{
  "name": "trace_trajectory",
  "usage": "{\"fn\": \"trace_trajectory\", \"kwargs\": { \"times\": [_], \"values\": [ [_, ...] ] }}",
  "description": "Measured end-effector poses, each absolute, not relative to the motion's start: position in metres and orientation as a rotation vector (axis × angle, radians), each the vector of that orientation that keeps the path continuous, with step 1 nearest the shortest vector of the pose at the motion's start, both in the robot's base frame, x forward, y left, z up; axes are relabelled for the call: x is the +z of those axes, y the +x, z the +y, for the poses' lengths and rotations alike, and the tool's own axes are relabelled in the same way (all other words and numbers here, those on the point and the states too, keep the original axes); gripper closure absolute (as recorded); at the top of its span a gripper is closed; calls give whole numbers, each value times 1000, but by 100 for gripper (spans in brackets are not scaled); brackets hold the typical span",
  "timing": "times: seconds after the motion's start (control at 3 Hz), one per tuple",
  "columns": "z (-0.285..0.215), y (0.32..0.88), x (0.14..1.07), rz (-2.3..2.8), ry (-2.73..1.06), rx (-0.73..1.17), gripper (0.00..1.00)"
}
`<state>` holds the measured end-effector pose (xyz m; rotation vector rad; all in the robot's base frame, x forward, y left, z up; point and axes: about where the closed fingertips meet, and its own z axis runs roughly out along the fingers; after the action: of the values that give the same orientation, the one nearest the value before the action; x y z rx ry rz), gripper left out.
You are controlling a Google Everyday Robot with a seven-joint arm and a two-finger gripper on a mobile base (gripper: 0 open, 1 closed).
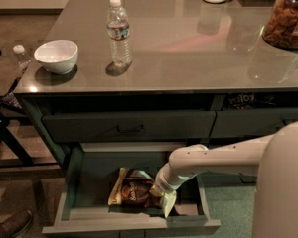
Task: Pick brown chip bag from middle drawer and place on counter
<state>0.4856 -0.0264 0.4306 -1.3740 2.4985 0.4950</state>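
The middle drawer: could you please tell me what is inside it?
The drawer holds the chip bag, being lifted off its floor, with the gripper at the bag's right end. The arm covers the floor on the right, so anything there is hidden.
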Motion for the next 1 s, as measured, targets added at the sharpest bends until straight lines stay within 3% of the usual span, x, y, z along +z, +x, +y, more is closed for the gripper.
{"fn": "trace_trajectory", "kwargs": {
  "times": [0.67,1.0],
  "values": [
    [-76,471,498,2525,-1228,350,100],
    [-76,471,498,2525,-1228,350,100]
  ]
}}
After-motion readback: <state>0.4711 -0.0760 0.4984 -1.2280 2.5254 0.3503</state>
